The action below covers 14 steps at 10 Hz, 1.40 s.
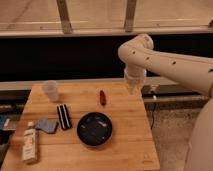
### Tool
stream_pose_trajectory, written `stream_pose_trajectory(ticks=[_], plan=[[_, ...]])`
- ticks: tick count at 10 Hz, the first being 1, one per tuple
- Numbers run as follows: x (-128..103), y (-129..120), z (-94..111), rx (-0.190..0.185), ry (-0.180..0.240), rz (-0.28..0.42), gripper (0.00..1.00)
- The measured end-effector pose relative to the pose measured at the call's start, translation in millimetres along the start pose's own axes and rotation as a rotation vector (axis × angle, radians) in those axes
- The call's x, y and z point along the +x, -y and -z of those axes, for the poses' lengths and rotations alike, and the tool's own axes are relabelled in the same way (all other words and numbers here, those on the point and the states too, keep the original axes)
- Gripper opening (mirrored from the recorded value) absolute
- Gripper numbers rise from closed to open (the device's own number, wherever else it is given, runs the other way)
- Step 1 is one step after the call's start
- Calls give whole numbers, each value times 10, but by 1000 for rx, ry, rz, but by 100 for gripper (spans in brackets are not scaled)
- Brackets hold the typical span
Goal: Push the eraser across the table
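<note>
The eraser (pixel 63 116), a small black block with white lengthwise stripes, lies on the left half of the light wooden table (pixel 125 145), just left of a black bowl (pixel 94 129). My gripper (pixel 132 88) hangs from the white arm above the table's far right edge, well to the right of the eraser and clear of it. It holds nothing that I can see.
A clear plastic cup (pixel 50 91) stands at the far left. A small red object (pixel 102 97) lies near the far middle. A blue-grey flat pad (pixel 45 125) and a white bottle (pixel 30 143) lie at the front left. The floor drops off right of the table.
</note>
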Motion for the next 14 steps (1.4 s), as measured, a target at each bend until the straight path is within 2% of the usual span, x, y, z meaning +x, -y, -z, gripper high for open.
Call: stream_pose_trajectory(ticks=[2, 5, 6, 8, 9, 10, 14], plan=[[5, -8, -4, 11, 5, 12, 3], [-291, -341, 21, 11, 70, 95, 0], [-464, -550, 34, -1, 98, 131, 0], [-792, -1033, 82, -59, 176, 213, 0], [-884, -1165, 82, -82, 201, 243, 0], [-985, -1417, 98, -113, 223, 294, 0], [-992, -1428, 99, -114, 224, 298, 0]])
